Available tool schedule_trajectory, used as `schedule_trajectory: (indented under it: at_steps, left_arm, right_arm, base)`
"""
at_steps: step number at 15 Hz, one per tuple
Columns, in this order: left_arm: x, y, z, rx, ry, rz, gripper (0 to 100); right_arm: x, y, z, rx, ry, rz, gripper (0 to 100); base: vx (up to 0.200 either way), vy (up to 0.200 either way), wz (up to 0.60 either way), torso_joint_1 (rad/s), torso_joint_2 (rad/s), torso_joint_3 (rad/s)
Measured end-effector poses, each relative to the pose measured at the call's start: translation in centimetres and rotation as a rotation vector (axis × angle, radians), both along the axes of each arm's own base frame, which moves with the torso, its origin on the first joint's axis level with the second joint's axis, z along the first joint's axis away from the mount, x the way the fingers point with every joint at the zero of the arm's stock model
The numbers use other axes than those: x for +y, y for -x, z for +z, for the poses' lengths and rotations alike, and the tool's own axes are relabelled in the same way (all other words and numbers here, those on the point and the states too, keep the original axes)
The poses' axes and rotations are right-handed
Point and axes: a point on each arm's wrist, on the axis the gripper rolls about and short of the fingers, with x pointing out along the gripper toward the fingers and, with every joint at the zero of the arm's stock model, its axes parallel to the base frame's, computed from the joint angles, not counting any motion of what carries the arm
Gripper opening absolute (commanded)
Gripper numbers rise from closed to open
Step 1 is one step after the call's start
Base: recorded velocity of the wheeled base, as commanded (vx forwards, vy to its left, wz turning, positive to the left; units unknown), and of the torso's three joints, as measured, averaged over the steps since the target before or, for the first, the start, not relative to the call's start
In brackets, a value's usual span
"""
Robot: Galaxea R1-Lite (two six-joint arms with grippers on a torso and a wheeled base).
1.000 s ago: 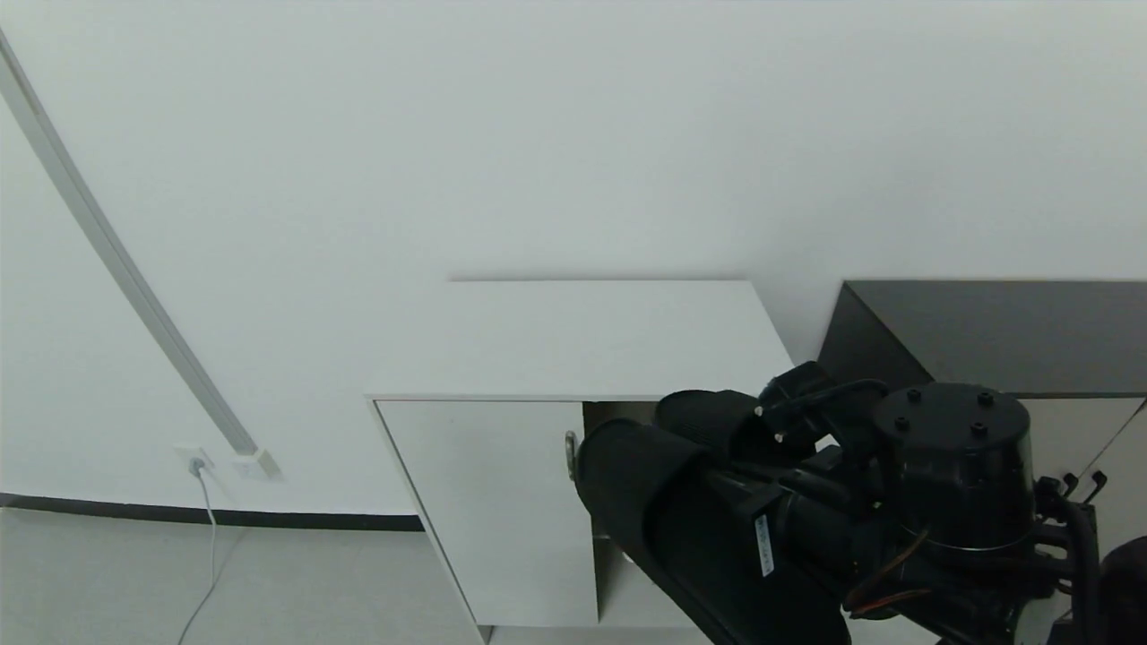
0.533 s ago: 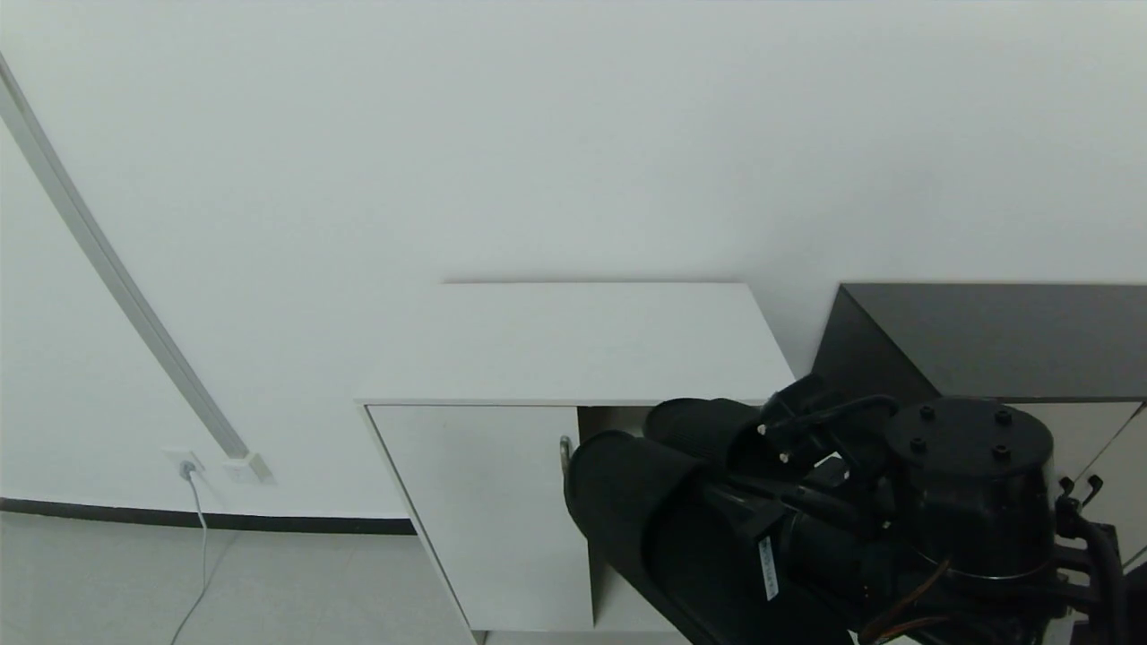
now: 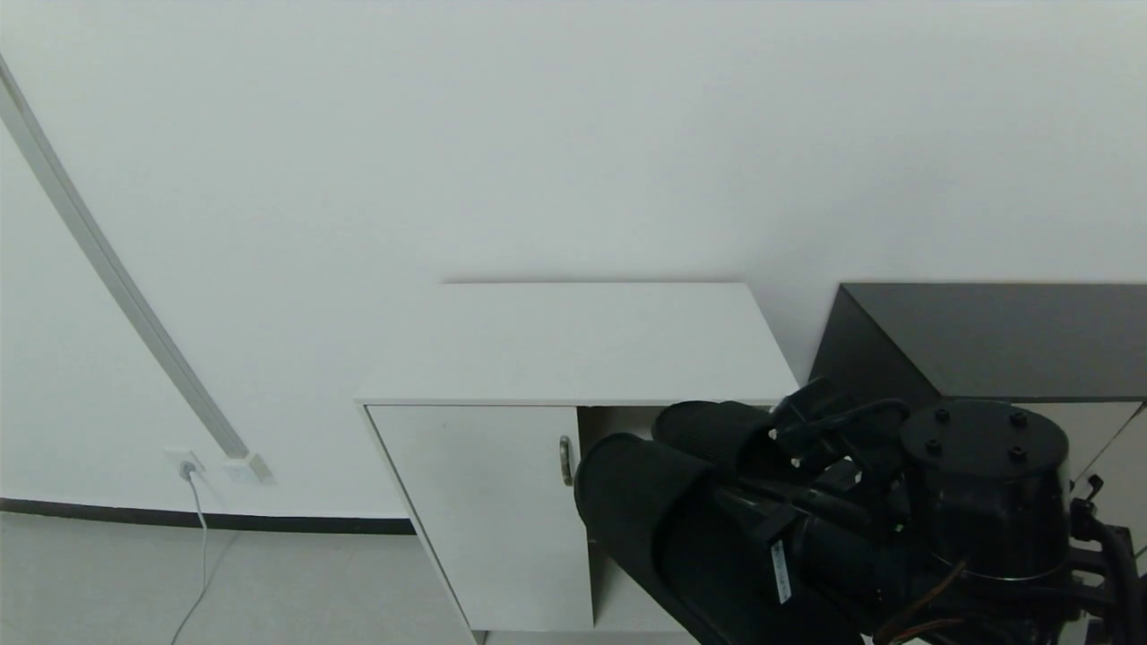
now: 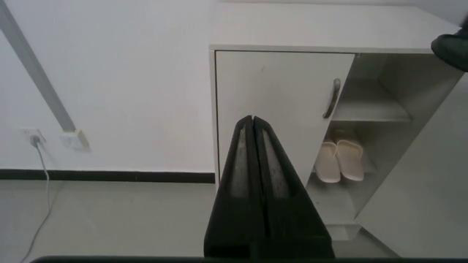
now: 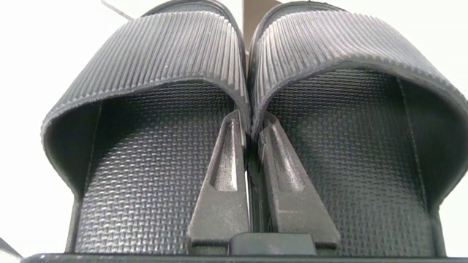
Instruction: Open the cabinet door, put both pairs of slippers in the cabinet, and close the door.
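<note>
At 5 o'clock in the head view, the right gripper [image 5: 248,126] holds the pair of black slippers [image 3: 663,511]. The right wrist view shows both fingers [image 5: 219,183] clamped on the two inner side walls, which are pressed against each other. The ribbed straps lie side by side and touch along that seam. The pair hangs in front of the open compartment [image 3: 618,573] of the white cabinet [image 3: 582,340] and covers most of it in the head view.

The white cabinet stands against the wall at 6 o'clock in the head view. Its left door [image 3: 484,511] is closed. The metal handle [image 3: 565,460] sits upright at the door's 3 o'clock edge, and the open compartment lies directly beyond that edge. The left wrist view shows a shelf [image 4: 369,109] inside the compartment. The pair of beige slippers [image 4: 340,161] rests side by side on the level below it.

The left gripper [image 4: 253,124] hangs in front of the closed door. Its fingers are pressed together and hold nothing.

A dark cabinet [image 3: 1004,336] stands at 3 o'clock of the white cabinet, just beside it. At 8 o'clock, a wall socket [image 3: 190,464] carries a plug, and its cable [image 3: 208,546] drops to the floor. A slanted cable conduit [image 3: 116,269] ends just beside the socket.
</note>
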Motion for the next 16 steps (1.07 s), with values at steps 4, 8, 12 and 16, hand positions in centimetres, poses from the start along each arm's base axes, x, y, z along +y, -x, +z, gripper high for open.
schedule_trajectory:
  at_steps: [4,8,12,16]
  left_arm:
    - [0.0,0.0,0.0,0.0,0.0,-0.001,0]
    - [0.0,0.0,0.0,0.0,-0.001,0.0,0]
    - [0.0,0.0,0.0,0.0,-0.001,0.0,0]
    - [0.0,0.0,0.0,0.0,-0.001,0.0,0]
  right_arm:
    - [-0.02,0.02,-0.05,0.004,-0.002,0.003,0]
    - [-0.16,0.11,-0.35,0.012,0.006,0.001,0]
    - [-0.24,0.18,-0.5,0.016,0.01,0.002,0]
    - [-0.4,0.22,-0.49,-0.007,-0.009,-0.003,0]
  base:
    - [0.0,0.0,0.0,-0.116,0.26,0.141]
    - [0.0,0.0,0.0,-0.174,0.4,0.223]
    - [0.0,0.0,0.0,-0.232,0.55,0.308]
    - [0.0,0.0,0.0,-0.223,0.55,0.321]
